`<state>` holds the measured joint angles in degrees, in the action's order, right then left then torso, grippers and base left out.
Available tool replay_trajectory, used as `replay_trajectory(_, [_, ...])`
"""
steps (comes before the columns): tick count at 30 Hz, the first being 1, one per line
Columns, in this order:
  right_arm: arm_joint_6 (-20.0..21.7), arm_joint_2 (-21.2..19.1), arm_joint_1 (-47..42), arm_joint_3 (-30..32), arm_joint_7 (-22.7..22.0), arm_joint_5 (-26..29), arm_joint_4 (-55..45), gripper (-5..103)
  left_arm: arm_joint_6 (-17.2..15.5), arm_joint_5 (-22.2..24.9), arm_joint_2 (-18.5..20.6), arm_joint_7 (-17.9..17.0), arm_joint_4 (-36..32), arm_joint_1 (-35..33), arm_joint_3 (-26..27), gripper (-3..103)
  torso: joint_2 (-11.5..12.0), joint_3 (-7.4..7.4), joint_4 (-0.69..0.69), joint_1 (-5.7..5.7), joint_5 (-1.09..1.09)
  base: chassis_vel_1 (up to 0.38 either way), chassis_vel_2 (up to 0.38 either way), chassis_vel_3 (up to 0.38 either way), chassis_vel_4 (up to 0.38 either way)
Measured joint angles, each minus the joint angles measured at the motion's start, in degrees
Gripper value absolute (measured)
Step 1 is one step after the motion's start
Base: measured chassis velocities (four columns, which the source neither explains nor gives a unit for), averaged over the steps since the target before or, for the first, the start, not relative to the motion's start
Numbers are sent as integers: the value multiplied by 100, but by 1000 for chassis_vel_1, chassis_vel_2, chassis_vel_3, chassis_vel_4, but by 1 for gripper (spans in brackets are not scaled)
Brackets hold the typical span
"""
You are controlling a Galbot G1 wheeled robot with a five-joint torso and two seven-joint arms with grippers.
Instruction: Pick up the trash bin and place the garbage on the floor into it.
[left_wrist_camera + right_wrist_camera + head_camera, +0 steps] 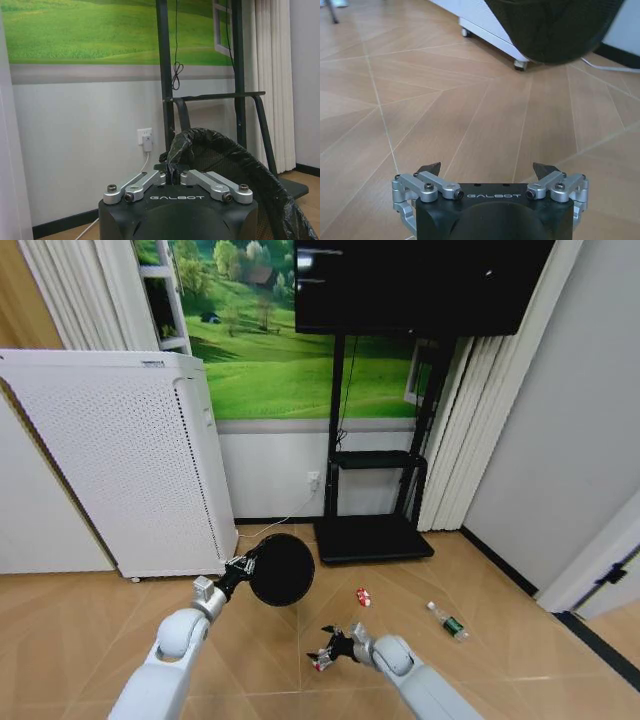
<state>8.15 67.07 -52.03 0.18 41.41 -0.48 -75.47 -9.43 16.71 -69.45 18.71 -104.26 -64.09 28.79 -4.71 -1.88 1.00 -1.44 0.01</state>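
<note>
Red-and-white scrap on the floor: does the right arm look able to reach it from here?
Probably yes. The right gripper is open and empty, low over bare floor, with nothing between it and the red-and-white scrap.

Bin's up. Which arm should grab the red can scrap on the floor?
Right, likely. The right gripper is open, empty and low over the floor near the red scrap. The left gripper is shut on the trash bin rim.

White "GALBOT" lettering on the black housing of the left gripper (172,176) just behind its silver finger links, the same white "GALBOT" word on the black housing of the right gripper (490,172), no other legible text
</note>
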Motion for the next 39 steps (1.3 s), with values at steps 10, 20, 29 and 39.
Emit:
replay_trajectory(10, [-1130, 301, 465, -371, 516, -1590, 410, 100, 28, 9, -45, 177, -119, -226, 227, 8, 0, 0, 2, 0, -1, 0, 0, 0, 0])
replay_trajectory(20, [-1905, 726, 823, -448, 387, -2820, 1021, 100, 26, 27, -66, 299, -231, -300, 364, 8, 0, 0, 2, 0, -1, 0, 0, 0, 0])
replay_trajectory(29, [-2555, 864, 1096, -334, 464, -3908, 1409, 100, 28, 37, -73, 367, -290, -385, 423, 8, 0, 0, 2, 0, -1, 0, 0, 0, 0])
replay_trajectory(39, [-2999, 862, 1058, -95, 406, -4598, 1640, 100, 41, 40, -83, 416, -294, -416, 458, 8, 0, 0, 2, 0, 0, 0, 0, 0, 0])
